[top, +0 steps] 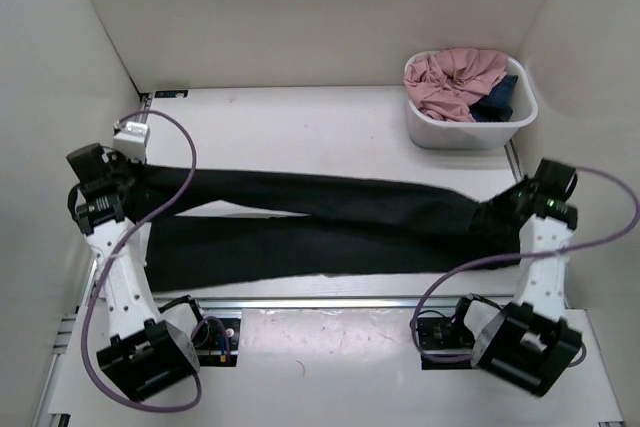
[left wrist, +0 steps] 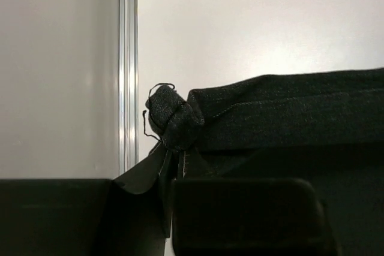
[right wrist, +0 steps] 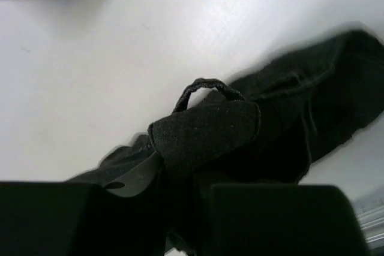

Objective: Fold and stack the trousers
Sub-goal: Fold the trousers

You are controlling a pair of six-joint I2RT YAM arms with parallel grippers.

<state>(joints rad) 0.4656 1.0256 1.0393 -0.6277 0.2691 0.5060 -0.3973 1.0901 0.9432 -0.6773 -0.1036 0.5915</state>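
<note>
Gripping both ends for first fold: left gripper (top: pixel 127 183) clamped on leg hem, right gripper (top: pixel 503 213) pinching waist end, trousers (top: pixel 320 225) stretched across table (top: pixel 300 127). Next, likely: lay one leg over other, tension even.

We spotted a white tub (top: pixel 450 135) on the white table (top: pixel 300 132), a little beyond the right gripper (top: pixel 505 212). A pink garment (top: pixel 455 77) was heaped inside it, with a dark blue garment (top: pixel 498 102) tucked alongside.
</note>
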